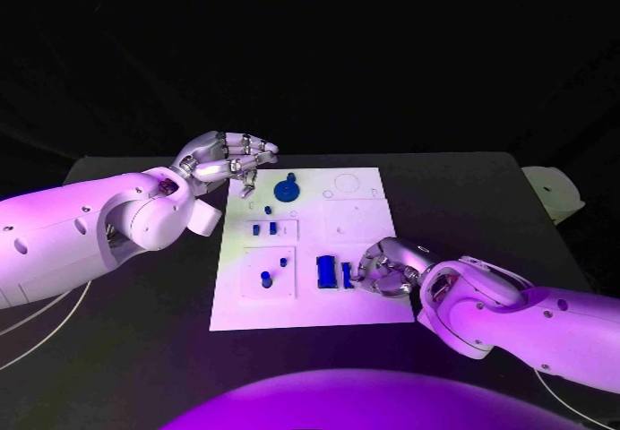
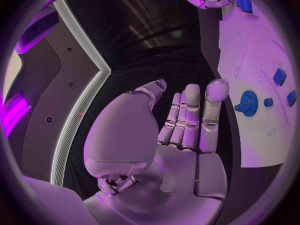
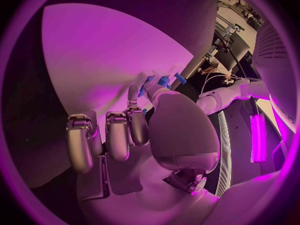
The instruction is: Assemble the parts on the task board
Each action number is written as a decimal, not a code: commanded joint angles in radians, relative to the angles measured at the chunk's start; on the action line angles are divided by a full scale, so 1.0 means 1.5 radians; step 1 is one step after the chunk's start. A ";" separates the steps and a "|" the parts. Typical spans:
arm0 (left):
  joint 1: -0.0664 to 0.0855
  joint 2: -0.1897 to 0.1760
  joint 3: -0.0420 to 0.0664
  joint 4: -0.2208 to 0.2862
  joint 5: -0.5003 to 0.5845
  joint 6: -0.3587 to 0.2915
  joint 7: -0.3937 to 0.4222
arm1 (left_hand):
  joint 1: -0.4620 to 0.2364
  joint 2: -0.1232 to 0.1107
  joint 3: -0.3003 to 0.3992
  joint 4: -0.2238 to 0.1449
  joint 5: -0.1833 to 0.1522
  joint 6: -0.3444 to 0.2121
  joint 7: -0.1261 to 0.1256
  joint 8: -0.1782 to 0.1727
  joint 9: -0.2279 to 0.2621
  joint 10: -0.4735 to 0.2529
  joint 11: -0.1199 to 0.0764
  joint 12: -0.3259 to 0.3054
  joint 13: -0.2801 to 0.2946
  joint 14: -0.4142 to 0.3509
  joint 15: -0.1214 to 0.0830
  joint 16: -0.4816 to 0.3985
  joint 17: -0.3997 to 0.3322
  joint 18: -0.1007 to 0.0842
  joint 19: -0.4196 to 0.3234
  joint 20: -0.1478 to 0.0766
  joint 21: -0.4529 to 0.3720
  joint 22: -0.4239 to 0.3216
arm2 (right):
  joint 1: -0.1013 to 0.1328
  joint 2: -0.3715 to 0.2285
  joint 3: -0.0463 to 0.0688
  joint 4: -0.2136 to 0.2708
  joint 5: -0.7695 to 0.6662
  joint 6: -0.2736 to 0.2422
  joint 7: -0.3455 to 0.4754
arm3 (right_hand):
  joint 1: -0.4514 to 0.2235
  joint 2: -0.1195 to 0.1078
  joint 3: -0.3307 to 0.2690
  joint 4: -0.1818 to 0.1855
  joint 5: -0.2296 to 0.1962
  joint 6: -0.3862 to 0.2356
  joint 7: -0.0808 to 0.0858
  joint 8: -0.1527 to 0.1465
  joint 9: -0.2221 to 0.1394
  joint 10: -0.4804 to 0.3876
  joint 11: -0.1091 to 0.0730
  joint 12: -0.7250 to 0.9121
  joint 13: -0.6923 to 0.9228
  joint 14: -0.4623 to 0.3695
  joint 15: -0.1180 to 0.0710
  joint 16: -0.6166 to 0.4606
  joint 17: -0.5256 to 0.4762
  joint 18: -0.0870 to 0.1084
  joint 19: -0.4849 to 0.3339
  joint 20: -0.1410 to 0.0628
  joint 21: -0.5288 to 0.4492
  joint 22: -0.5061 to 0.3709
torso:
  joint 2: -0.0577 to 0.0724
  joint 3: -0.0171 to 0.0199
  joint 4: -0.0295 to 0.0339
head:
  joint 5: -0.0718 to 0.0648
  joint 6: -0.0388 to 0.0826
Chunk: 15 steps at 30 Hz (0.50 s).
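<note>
On the black tabletop (image 1: 465, 188) lies the white task board (image 1: 356, 309), and its near right corner is just beside the right hand (image 1: 383, 267). This hand hovers above the board, at the right of a tall blue block (image 1: 326, 271) and a thin blue piece (image 1: 347, 276). Its fingers (image 3: 119, 135) are curled down toward the blue pieces, but I cannot tell if they hold one. To the left, in a square recess, stands a small blue peg (image 1: 266, 279). Farther on the board, two small blue parts (image 1: 263, 229) sit in another recess. Beyond them, a blue gear (image 1: 287, 189) lies flat near the far edge. The left hand (image 1: 228, 161) hovers at the far left corner of the board, near the gear but apart from it. Its fingers (image 2: 190, 112) are partly bent, side by side, and hold nothing.
</note>
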 commanded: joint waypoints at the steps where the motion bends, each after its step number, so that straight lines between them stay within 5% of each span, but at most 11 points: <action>1: 0.000 0.002 0.000 -0.004 0.003 0.008 0.011 | 0.001 0.005 -0.001 0.004 0.003 -0.005 0.016 0.003 0.001 -0.006 0.000 0.003 -0.001 -0.004 0.002 -0.002 -0.001 0.002 -0.003 0.000 -0.005 -0.001 | 0.013 -0.005 0.001 -0.007 0.143 -0.056 0.172 | 0.006 0.002 -0.005 0.004 0.011 -0.026 0.013 -0.017 -0.008 -0.044 0.012 -0.074 0.059 0.037 0.011 -0.029 0.043 0.012 0.043 0.007 -0.075 0.151 | -0.003 -0.0010 -0.0008 | 0.000 0.000; 6: 0.000 0.005 -0.003 -0.014 0.018 0.006 0.022 | -0.001 0.004 -0.003 0.006 0.002 -0.005 0.015 0.005 0.001 -0.005 0.000 0.004 -0.001 -0.006 0.002 -0.004 -0.001 0.004 -0.007 0.000 -0.012 -0.009 | 0.036 -0.004 0.002 -0.042 0.294 -0.053 0.303 | 0.035 0.005 -0.011 0.002 0.022 -0.048 0.025 -0.030 -0.013 -0.100 0.023 -0.158 0.013 0.023 0.021 -0.062 0.001 0.031 0.009 0.018 -0.172 0.118 | -0.012 -0.0057 -0.0034 | -0.001 0.008; 9: -0.001 0.011 -0.007 -0.028 0.038 0.002 0.035 | -0.001 0.002 -0.006 0.010 0.002 -0.006 0.014 0.010 0.001 -0.004 -0.001 0.009 -0.003 -0.027 0.003 -0.019 -0.007 0.015 -0.047 0.001 -0.072 -0.065 | 0.051 0.006 0.003 -0.087 0.416 -0.035 0.369 | 0.070 0.010 -0.010 -0.001 0.021 -0.079 0.042 -0.043 -0.016 -0.239 0.038 -0.370 -0.115 -0.045 0.036 -0.189 -0.148 0.071 -0.078 0.032 -0.413 0.027 | -0.020 -0.0097 -0.0040 | -0.001 0.016; 10: -0.001 0.014 -0.007 -0.035 0.047 -0.001 0.040 | 0.000 0.003 -0.007 0.013 0.002 -0.004 0.011 0.014 0.001 0.001 -0.002 0.012 -0.004 -0.048 0.003 -0.037 -0.015 0.026 -0.087 0.002 -0.133 -0.122 | 0.056 0.012 0.004 -0.106 0.459 -0.027 0.388 | 0.077 0.010 -0.008 -0.002 0.022 -0.086 0.046 -0.046 -0.017 -0.281 0.042 -0.432 -0.153 -0.068 0.038 -0.228 -0.191 0.082 -0.106 0.035 -0.487 -0.003 | -0.023 -0.0113 -0.0038 | -0.002 0.021; 11: -0.003 0.020 -0.008 -0.045 0.063 -0.006 0.049 | 0.003 0.002 -0.007 0.017 0.002 -0.002 0.009 0.020 0.000 0.007 -0.004 0.009 -0.011 -0.065 0.003 -0.062 -0.028 0.026 -0.103 0.002 -0.162 -0.140 | 0.062 0.020 0.005 -0.135 0.517 -0.015 0.410 | 0.093 0.010 -0.003 -0.002 0.020 -0.102 0.056 -0.057 -0.024 -0.304 0.052 -0.468 -0.192 -0.134 0.049 -0.347 -0.306 0.109 -0.179 0.045 -0.686 -0.094 | -0.028 -0.0138 -0.0035 | -0.002 0.029; 12: -0.004 0.023 -0.009 -0.052 0.073 -0.009 0.054 | 0.005 0.002 -0.006 0.020 0.002 0.000 0.009 0.024 -0.001 0.014 -0.004 0.003 -0.017 -0.075 0.003 -0.082 -0.038 0.026 -0.111 0.003 -0.185 -0.155 | 0.064 0.026 0.006 -0.153 0.549 -0.007 0.421 | 0.106 0.010 0.004 -0.003 0.019 -0.108 0.061 -0.060 -0.029 -0.322 0.058 -0.496 -0.224 -0.179 0.054 -0.427 -0.370 0.116 -0.208 0.051 -0.767 -0.142 | -0.031 -0.0159 -0.0032 | -0.002 0.035; 15: -0.009 0.036 -0.009 -0.079 0.109 -0.019 0.071 | 0.010 0.000 -0.003 0.026 0.002 0.004 0.008 0.030 -0.004 0.035 -0.003 -0.020 -0.038 -0.098 0.005 -0.147 -0.069 0.026 -0.134 0.006 -0.247 -0.197 | 0.071 0.049 0.009 -0.215 0.639 0.018 0.452 | 0.121 0.009 0.021 0.000 0.005 -0.121 0.068 -0.070 -0.041 -0.350 0.068 -0.554 -0.291 -0.219 0.066 -0.497 -0.393 0.116 -0.232 0.062 -0.828 -0.196 | -0.042 -0.0210 -0.0025 | -0.002 0.050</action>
